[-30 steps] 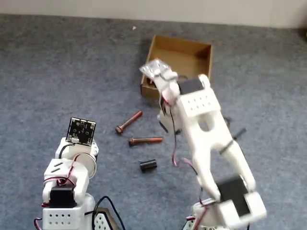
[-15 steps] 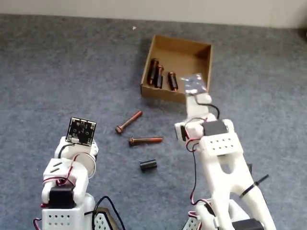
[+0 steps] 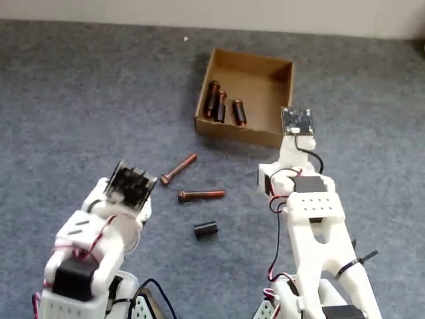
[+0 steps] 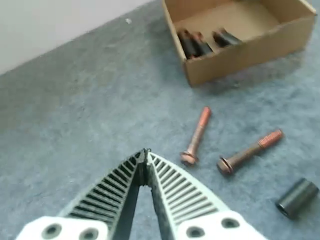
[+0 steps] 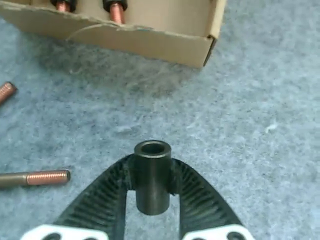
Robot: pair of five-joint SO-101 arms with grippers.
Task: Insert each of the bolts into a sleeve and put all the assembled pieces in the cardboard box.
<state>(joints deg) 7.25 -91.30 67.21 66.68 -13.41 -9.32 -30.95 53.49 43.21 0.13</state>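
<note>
Some carpeted indoor room, perhaps an office — grey short-pile carpet (image 3: 80, 100) meets a pale wall (image 3: 199, 10).

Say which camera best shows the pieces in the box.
High view: it looks down on three assembled pieces in the cardboard box. The left wrist view catches them slantwise; the right wrist, two copper ends.

Fixed high view: above near edge, looking down and away toward far cardboard box (image 3: 247, 93). Left wrist view: low, facing far-right. Right wrist view: closer, facing box's near wall. Shared across all three: box, loose bolts (image 3: 201, 195).
</note>
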